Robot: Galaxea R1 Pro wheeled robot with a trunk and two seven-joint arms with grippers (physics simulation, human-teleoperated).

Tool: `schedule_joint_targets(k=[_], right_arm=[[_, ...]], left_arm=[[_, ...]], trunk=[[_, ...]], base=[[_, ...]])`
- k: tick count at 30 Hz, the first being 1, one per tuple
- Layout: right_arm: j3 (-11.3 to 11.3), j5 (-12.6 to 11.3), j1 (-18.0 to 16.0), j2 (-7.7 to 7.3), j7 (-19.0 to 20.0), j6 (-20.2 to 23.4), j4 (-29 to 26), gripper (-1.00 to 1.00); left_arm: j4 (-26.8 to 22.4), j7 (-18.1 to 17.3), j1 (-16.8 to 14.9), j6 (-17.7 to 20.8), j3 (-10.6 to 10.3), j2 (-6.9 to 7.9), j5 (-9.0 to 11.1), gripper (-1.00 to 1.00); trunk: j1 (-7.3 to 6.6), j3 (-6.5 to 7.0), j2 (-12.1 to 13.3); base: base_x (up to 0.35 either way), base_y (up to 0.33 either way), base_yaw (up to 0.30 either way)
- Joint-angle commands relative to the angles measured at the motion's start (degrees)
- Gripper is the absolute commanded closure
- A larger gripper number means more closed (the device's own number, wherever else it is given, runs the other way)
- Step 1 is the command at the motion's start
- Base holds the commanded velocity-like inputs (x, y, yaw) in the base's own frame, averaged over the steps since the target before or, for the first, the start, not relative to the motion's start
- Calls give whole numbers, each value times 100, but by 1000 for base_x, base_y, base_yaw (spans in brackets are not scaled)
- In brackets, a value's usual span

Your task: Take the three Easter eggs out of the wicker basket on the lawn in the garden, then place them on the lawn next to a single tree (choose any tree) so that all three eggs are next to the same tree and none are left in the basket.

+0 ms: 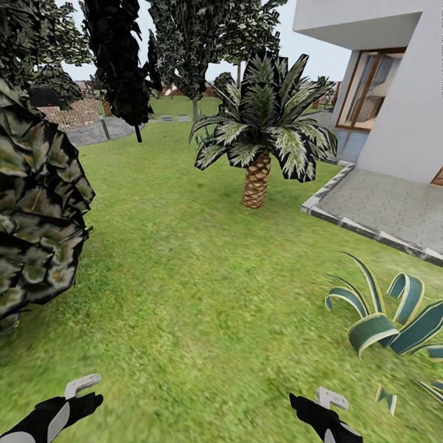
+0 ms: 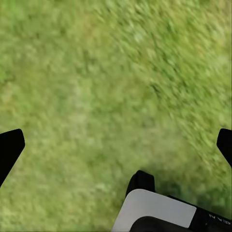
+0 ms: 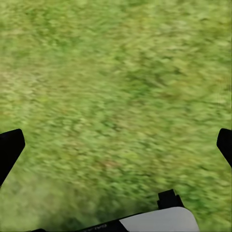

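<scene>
The lawn (image 1: pixel 203 289) spreads bright green and mottled ahead of me. The Easter eggs and the wicker basket are out of view. A tree (image 1: pixel 195 109) with a slender pale trunk and a mottled dark green crown stands far back, left of the palm. My left gripper (image 1: pixel 79 394) hangs low at the bottom left and my right gripper (image 1: pixel 324 403) at the bottom right, both over bare grass. In the left wrist view the dark fingertips (image 2: pixel 10 145) stand wide apart with only grass between them. The right wrist view has its fingertips (image 3: pixel 9 145) just as far apart, holding nothing.
A small palm (image 1: pixel 257 178) with a scaly brown trunk stands mid-lawn. A black-leaved tree (image 1: pixel 120 61) is at the back left, and mottled foliage (image 1: pixel 37 203) crowds close on my left. A striped teal plant (image 1: pixel 394 320) sits near right. A paved patio (image 1: pixel 387 209) and white house (image 1: pixel 406 111) lie right.
</scene>
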Motion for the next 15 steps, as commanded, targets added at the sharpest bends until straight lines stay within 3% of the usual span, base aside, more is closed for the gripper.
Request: schedule_joint_targets(k=[1,15], right_arm=[[-30,-42,-3,7,32,34,-9,-100],[-30,-42,-5,7,38,33,26,-100]], left_arm=[[-10,-27,-3,37,38,-3,-13,-100],[-1,-29,-3,31,38,-2,-13,-100]], trunk=[[3,-1,-11],[3,122,-11]], base=[[0,0,0],[0,0,7]])
